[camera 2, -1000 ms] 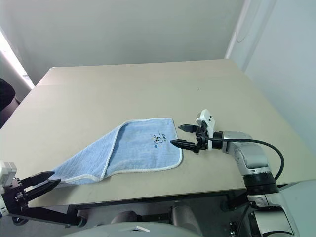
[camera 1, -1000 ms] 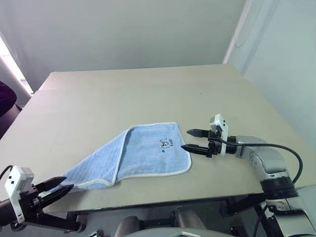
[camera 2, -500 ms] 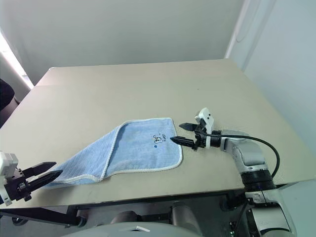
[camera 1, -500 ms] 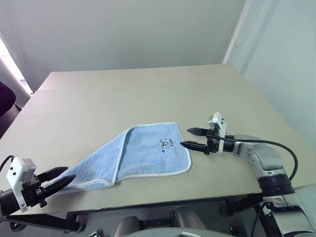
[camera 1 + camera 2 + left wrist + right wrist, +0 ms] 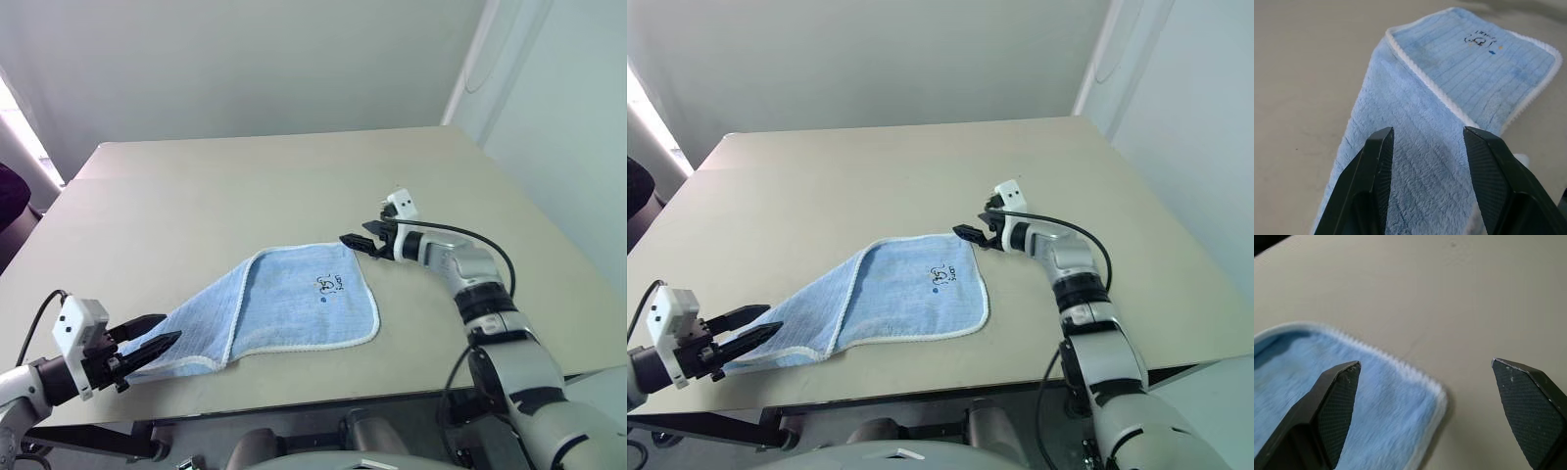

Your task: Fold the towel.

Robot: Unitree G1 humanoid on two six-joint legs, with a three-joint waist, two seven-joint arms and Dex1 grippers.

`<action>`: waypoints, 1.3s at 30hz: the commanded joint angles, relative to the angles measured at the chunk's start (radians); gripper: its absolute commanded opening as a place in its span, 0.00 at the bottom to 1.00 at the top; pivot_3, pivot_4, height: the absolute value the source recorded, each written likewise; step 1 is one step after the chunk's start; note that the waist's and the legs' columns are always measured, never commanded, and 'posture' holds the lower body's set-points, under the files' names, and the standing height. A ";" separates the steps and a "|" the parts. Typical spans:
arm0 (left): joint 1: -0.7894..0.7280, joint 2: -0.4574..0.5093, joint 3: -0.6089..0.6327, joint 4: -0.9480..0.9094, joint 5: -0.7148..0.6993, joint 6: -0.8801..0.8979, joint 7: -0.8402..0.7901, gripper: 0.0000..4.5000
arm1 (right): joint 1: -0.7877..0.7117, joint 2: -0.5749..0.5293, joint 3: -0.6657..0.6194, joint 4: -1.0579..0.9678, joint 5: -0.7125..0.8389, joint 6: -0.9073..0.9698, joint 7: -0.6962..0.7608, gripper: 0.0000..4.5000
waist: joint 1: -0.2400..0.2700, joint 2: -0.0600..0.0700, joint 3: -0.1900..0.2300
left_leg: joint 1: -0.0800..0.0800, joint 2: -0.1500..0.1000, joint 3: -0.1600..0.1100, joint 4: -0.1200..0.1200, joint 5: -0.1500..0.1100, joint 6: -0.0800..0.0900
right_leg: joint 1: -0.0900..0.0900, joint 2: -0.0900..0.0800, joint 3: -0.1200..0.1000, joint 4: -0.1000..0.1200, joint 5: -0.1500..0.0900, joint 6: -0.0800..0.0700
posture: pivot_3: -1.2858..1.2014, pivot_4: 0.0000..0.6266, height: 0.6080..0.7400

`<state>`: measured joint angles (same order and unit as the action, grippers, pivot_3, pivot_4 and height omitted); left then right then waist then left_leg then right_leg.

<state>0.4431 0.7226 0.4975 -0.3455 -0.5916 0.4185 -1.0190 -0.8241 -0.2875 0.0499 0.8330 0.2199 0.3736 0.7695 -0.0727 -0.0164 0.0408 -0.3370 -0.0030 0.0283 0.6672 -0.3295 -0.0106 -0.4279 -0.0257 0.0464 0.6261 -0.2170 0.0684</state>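
light-blue terry towel [image 5: 294,299] partly folded on beige worktop [image 5: 245,186], right end effector [image 5: 355,243] open wide at far corner, left end effector [image 5: 157,330] open over near corner, nothing gripped

Right gripper [image 5: 1425,369] with its two black, textured fingers [image 5: 1334,404] spread wide, framing a rounded, white-edged corner of the light-blue towel [image 5: 1352,416] at lower left on the beige table [image 5: 1449,293].

Beige table [image 5: 245,186] against pale wall [image 5: 245,69]; dark object [image 5: 12,191] at left edge.
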 commanded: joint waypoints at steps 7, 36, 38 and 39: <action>-0.022 0.020 -0.008 -0.034 0.012 -0.007 0.016 0.53 | -0.108 0.053 0.042 0.271 -0.148 -0.177 -0.007 1.00 | -0.001 0.001 0.000 | -0.001 0.000 0.000 0.000 0.000 0.000 | 0.000 -0.002 0.000 0.000 0.000 0.000 | 0.52 0.00 1.00; 0.028 0.138 -0.070 -0.011 0.126 -0.139 -0.160 0.54 | -0.069 0.116 0.049 0.292 -0.250 -0.206 -0.065 0.00 | -0.035 0.000 -0.001 | 0.007 0.000 0.000 0.000 0.000 0.000 | 0.005 -0.001 0.002 0.004 0.000 -0.001 | 0.52 0.00 1.00; 0.026 0.145 -0.102 -0.011 0.148 -0.158 -0.175 0.54 | -0.066 0.119 0.048 0.289 -0.249 -0.206 -0.067 0.00 | -0.036 0.001 -0.001 | 0.010 0.000 0.000 0.000 0.000 0.000 | 0.007 -0.001 0.002 0.003 0.000 -0.001 | 0.52 0.00 1.00; 0.021 0.147 -0.118 -0.008 0.155 -0.167 -0.180 0.54 | -0.064 0.120 0.048 0.287 -0.249 -0.206 -0.069 0.00 | -0.036 0.001 -0.001 | 0.013 0.000 0.000 0.000 0.000 0.000 | 0.010 -0.001 0.002 0.003 -0.001 -0.001 | 0.52 0.00 1.00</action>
<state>0.4740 0.8534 0.3942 -0.3319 -0.4490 0.2789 -1.1862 -0.8866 -0.1717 0.1035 1.1074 -0.0207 0.1612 0.7223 -0.1087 -0.0149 0.0403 -0.3224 -0.0028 0.0285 0.6672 -0.3294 -0.0108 -0.4159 -0.0267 0.0489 0.6285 -0.2182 0.0686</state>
